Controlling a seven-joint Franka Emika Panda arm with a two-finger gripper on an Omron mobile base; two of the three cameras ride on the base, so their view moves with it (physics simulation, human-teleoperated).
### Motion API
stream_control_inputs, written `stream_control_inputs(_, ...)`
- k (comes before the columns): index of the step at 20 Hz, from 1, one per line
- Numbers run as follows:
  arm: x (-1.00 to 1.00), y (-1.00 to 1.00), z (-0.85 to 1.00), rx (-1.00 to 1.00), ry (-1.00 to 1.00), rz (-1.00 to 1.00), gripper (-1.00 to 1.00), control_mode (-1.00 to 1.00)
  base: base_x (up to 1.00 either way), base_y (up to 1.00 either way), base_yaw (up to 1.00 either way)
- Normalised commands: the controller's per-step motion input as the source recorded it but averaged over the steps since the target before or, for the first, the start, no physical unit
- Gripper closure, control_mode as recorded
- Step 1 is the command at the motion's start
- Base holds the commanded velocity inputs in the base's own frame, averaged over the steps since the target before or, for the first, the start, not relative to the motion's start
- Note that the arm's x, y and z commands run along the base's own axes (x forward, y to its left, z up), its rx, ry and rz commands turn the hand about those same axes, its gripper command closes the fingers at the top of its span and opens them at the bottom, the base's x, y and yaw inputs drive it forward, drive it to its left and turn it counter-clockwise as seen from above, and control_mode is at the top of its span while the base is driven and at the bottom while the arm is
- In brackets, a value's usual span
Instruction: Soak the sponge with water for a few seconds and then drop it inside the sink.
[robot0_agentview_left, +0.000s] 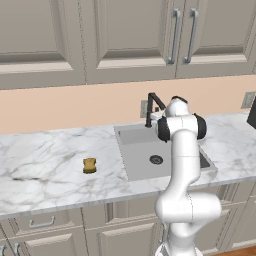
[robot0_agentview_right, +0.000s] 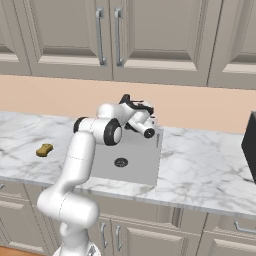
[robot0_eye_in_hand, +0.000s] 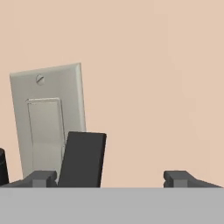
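The hand (robot0_eye_in_hand: 109, 177) hovers at the faucet (robot0_agentview_left: 152, 106), its fingers spread wide around the black handle with nothing gripped. The sponge (robot0_agentview_left: 89, 165) lies on the white marble bench (robot0_agentview_left: 45, 165), well left of the sink (robot0_agentview_left: 137, 150). No water is running. A careless push could slip off the handle or scrape the wall plate (robot0_eye_in_hand: 46, 118) behind. Beige cupboards hang above.

Black faucet (robot0_eye_in_hand: 83, 159) and wall switch plate (robot0_eye_in_hand: 47, 118) stand just ahead.
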Motion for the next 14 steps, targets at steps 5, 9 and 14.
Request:
stream_control_inputs(5,0.0,-0.37,0.0,0.0,0.0,-0.09,-1.0,-1.0,0.0,0.0,0.0)
stream_control_inputs(9,0.0,-0.44,0.0,0.0,0.0,-0.11,-1.0,-1.0,0.0,0.0,0.0)
stream_control_inputs(14,0.0,-0.4,0.0,0.0,0.0,-0.1,-1.0,-1.0,0.0,0.0,0.0)
